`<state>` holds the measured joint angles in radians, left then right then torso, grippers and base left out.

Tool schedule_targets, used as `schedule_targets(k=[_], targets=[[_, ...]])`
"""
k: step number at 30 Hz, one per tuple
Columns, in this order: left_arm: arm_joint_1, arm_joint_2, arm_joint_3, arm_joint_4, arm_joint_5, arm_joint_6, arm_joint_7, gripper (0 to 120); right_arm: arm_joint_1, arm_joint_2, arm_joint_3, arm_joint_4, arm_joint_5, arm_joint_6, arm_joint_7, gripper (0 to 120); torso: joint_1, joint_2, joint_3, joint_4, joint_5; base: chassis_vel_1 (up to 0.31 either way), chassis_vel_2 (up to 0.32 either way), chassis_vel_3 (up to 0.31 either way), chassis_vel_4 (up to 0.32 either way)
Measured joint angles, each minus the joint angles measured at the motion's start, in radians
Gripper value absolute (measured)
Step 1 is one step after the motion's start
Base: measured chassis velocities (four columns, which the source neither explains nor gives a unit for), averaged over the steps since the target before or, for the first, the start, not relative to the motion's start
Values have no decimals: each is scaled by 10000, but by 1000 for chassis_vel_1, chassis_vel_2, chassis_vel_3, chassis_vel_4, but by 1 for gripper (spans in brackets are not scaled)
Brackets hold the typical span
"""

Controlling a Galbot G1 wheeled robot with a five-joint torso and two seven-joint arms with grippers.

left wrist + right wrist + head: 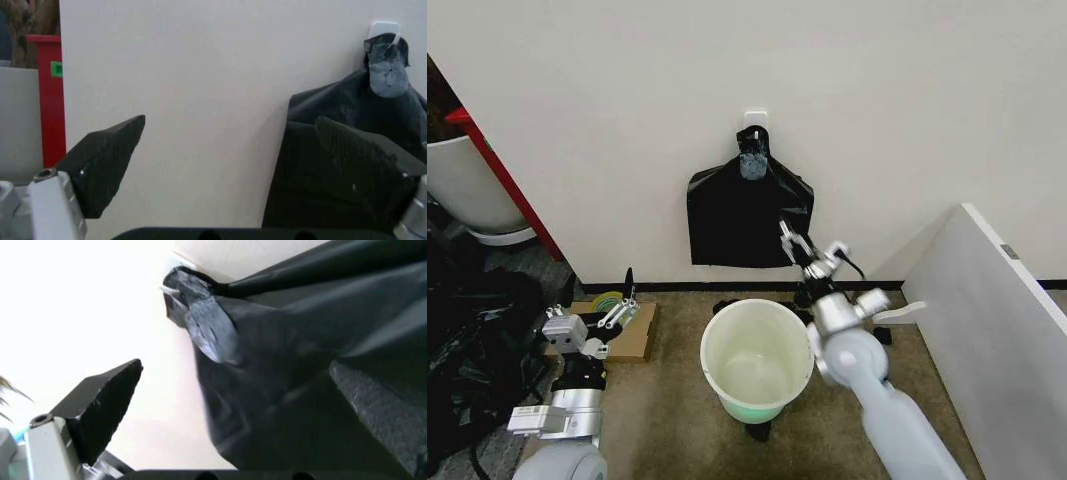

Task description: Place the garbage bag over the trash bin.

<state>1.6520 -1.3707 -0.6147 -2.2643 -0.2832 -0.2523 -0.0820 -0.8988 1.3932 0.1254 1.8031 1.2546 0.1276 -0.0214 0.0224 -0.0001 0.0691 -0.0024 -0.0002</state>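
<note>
Right hand (793,238) spread open, against hanging black bag bundle (742,215)

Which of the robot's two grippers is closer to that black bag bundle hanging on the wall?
The right gripper: it is raised at the lower right edge of the black bag bundle. The left gripper is also raised, off to the left near the cardboard.

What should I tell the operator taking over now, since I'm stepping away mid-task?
Right end effector: open, raised at the lower right edge of the black bag bundle hanging from a wall hook, gripping nothing.
Left end effector: open, raised on the left above a cardboard box, idle.
Trash bin: on the floor below the bundle, unlined.
Done: nothing on the bin yet.
Left: take a bag and fit it over the bin.
</note>
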Motion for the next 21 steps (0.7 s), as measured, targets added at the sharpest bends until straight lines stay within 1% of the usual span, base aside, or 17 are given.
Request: schedule_targets(k=[5, 9, 11, 13, 14, 15, 16, 17, 18, 21], targets=[[-30, -15, -1, 77, -16, 5, -23, 100, 916, 605, -208, -837, 212, 44, 22, 100, 0, 0, -1, 0, -1, 0, 0, 0, 0], [-23, -15, -6, 78, -28, 7, -31, 100, 1285, 730, -253, -1342, 151, 149, -162, 100, 0, 0, -1, -1, 0, 0, 0, 0, 0], [-7, 8, -30, 78, -46, 7, -50, 100, 1510, 801, -254, -1679, 61, 195, -290, 98, 0, 0, -1, -2, 2, 0, 0, 0, 0], [-6, 19, -43, 89, -54, 6, -64, 100, 1690, 890, -248, -1959, -18, 222, -374, 87, 0, 0, -1, -2, 3, 0, 0, 0, 0], [-6, 19, -43, 89, -54, 6, -64, 100, 1690, 890, -248, -1959, -18, 222, -374, 87, 0, 0, -1, -2, 3, 0, 0, 0, 0], [-8, 18, -43, 97, -55, 6, -66, 100, 1779, 946, -244, -2097, -51, 241, -431, 84, -1, 0, -1, -2, 3, 0, 0, 0, 0], [-10, 18, -40, 103, -56, 5, -69, 100, 1861, 996, -245, -2238, -91, 258, -489, 79, -1, 0, -1, -1, 3, 0, 0, 0, 0], [-12, 17, -36, 111, -56, 5, -70, 100, 1941, 1049, -243, -2368, -127, 274, -546, 77, -1, 0, -1, -1, 4, 0, 0, 0, 0], [-14, 16, -32, 125, -55, 5, -69, 100, 1998, 1089, -243, -2456, -155, 292, -593, 70, -1, 0, -1, -1, 3, 0, 0, 0, 0], [-28, 27, -36, 180, -60, 1, -80, 100, 2130, 1204, -228, -2656, -239, 354, -788, 58, -1, 0, -1, -1, 3, 0, 0, 0, 0]])
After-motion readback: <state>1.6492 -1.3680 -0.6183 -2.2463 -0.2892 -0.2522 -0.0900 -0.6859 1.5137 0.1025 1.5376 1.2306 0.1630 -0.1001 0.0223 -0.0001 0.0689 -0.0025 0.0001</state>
